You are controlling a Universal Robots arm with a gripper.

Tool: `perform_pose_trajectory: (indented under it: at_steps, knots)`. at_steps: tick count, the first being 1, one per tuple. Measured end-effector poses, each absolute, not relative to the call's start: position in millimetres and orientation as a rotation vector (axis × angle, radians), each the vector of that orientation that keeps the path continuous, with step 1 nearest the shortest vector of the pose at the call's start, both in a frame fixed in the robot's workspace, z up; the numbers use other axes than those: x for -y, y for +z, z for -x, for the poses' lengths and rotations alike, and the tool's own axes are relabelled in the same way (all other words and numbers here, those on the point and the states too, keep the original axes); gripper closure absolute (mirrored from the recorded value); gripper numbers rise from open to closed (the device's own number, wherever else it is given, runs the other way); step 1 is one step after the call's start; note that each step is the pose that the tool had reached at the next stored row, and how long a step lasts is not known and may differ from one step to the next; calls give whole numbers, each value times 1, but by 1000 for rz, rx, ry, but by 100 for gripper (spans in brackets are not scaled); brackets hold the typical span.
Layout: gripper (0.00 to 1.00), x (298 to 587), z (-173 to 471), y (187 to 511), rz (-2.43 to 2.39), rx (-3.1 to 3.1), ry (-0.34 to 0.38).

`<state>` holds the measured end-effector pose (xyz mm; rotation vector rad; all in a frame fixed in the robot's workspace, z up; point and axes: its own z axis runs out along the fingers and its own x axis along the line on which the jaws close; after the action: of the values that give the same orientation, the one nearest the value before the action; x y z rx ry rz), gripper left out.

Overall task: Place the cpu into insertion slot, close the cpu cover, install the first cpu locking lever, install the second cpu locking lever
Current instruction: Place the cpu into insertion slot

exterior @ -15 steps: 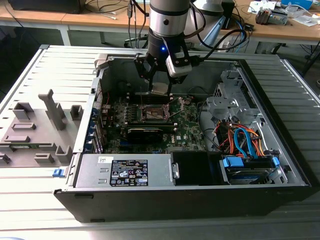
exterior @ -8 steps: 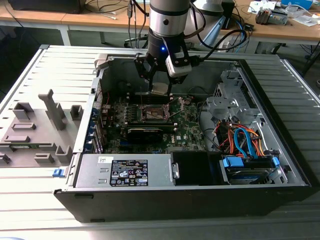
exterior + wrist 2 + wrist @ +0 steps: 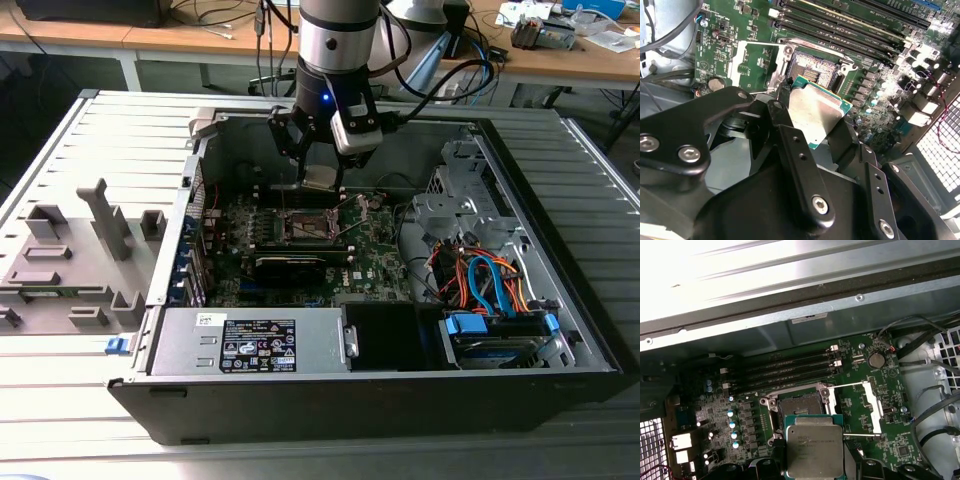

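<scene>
**Chip held over the bare socket**

The gripper (image 3: 320, 176) pinches the cpu (image 3: 815, 450) by two opposite edges, with its silvery top turned toward the first wrist view. In the exterior view the chip hangs at 12 o'clock from the insertion slot (image 3: 800, 407), clear of it. The slot sits uncovered and dark-centred on the green circuit board (image 3: 892, 452). The cpu cover (image 3: 874, 407) stands open, just beside the slot.
</scene>
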<state>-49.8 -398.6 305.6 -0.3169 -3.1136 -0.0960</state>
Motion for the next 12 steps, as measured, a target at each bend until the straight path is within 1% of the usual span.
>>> perform_pose_trajectory:
  at_steps: [12]
  knots:
    - [45,399,50,306,343,3111,-96]
